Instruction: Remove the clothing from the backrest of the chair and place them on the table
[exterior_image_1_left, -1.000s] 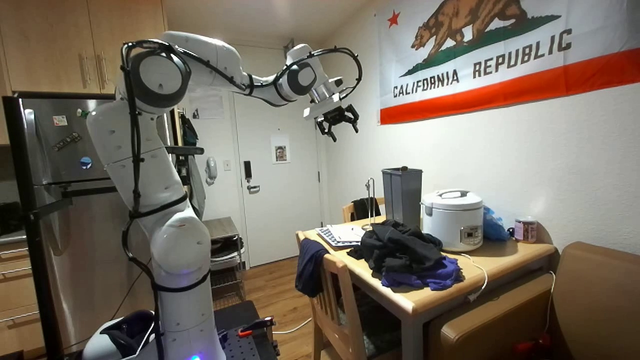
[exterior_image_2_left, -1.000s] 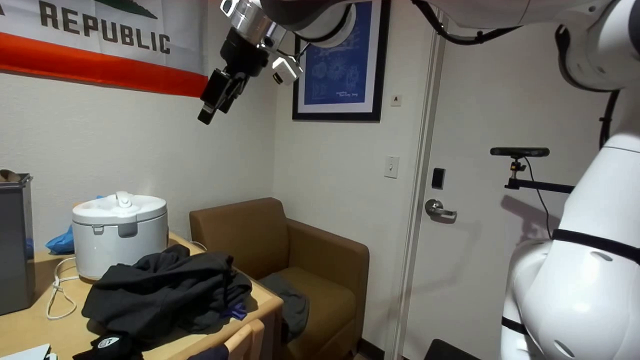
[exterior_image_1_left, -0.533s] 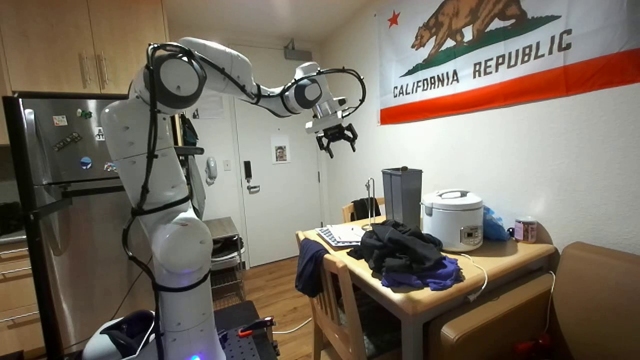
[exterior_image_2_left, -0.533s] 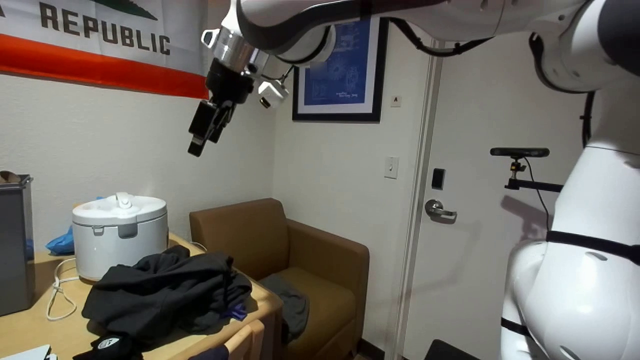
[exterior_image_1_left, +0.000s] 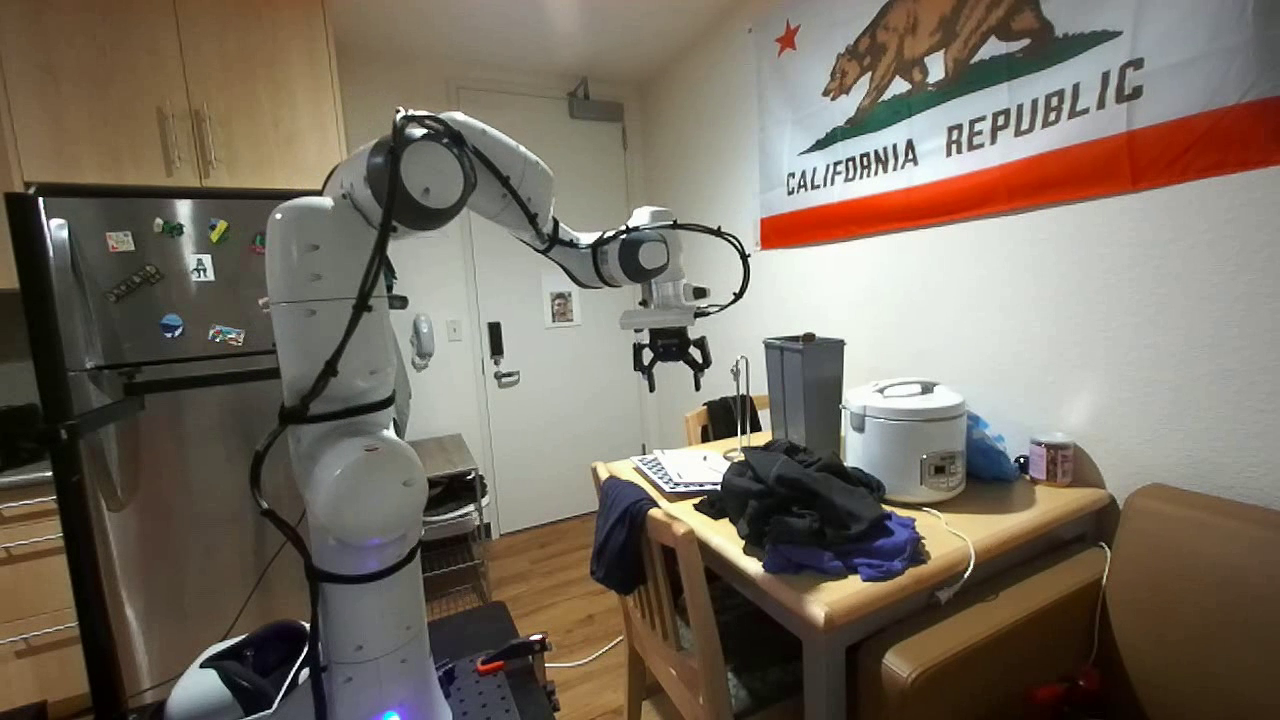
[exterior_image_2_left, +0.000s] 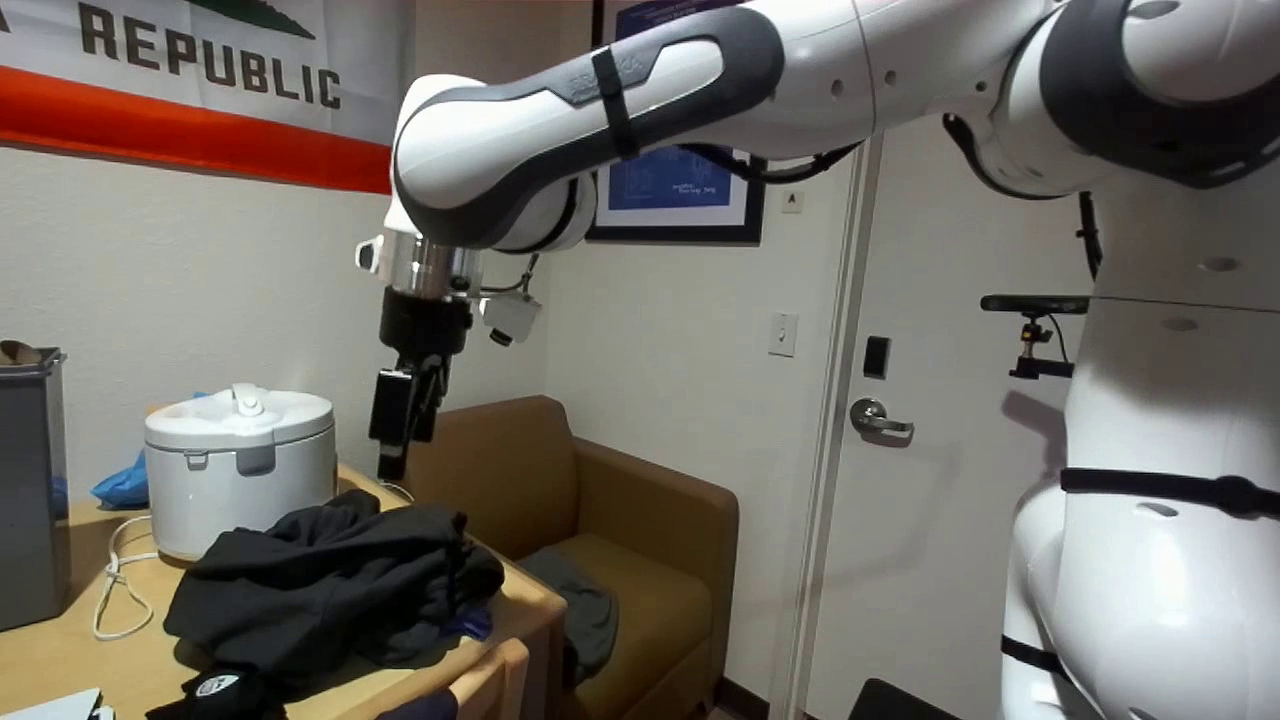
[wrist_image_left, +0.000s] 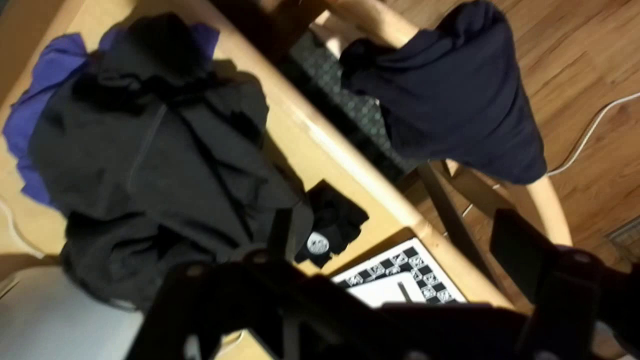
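Jaws have sunk lower, spread wide apart; the navy garment (wrist_image_left: 455, 102) hangs limp and creased over the chair (exterior_image_1_left: 702, 600).

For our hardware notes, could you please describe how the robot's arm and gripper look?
The arm is white with dark grey trim and a silver wrist collar; black cables run along it, black straps around it. The gripper is black with two jointed fingers.
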